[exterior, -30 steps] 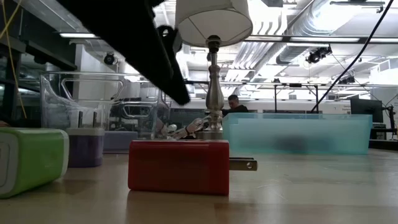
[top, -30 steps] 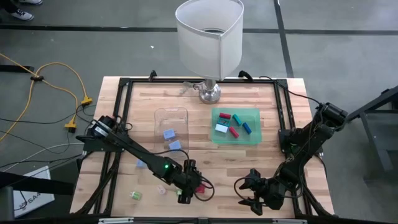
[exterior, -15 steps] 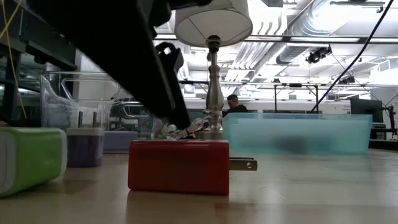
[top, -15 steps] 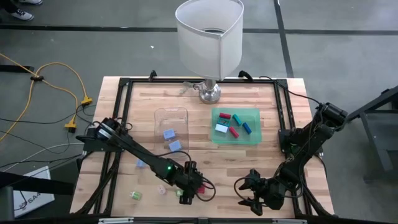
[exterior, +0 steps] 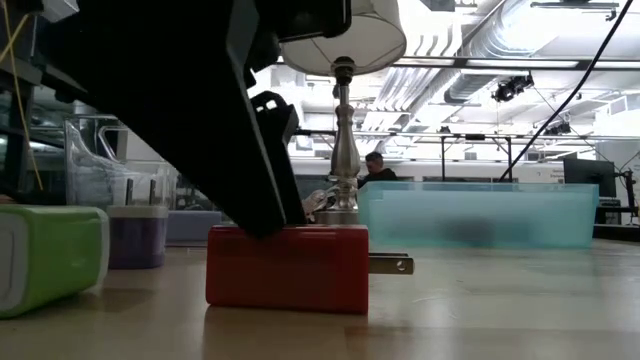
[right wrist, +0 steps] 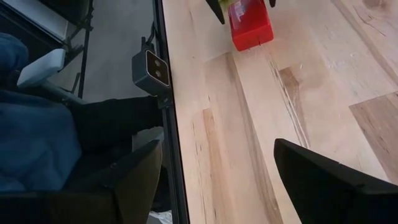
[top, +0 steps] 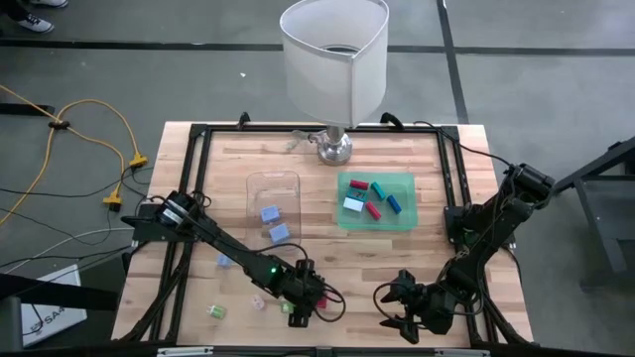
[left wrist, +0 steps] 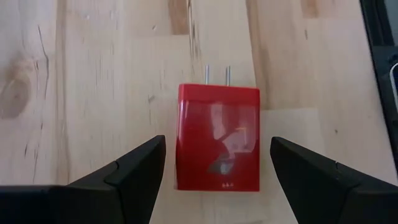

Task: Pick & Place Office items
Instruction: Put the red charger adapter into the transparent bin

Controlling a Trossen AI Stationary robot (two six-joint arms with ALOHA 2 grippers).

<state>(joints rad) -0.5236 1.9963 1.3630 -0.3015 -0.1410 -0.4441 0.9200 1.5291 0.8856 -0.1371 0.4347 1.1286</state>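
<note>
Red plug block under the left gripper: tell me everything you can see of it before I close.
The red plug block is a glossy, plastic-looking rectangular charger with two metal prongs at one end and small markings at the other. It lies flat on the wooden table near the front edge. The left gripper is open, a finger on each side of the block with a gap showing on both. In the low view the arm reaches down to its top; I cannot tell whether it touches.

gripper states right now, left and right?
Left gripper: open, straddling the red plug block, not gripping.
Right gripper: open, empty.
</note>
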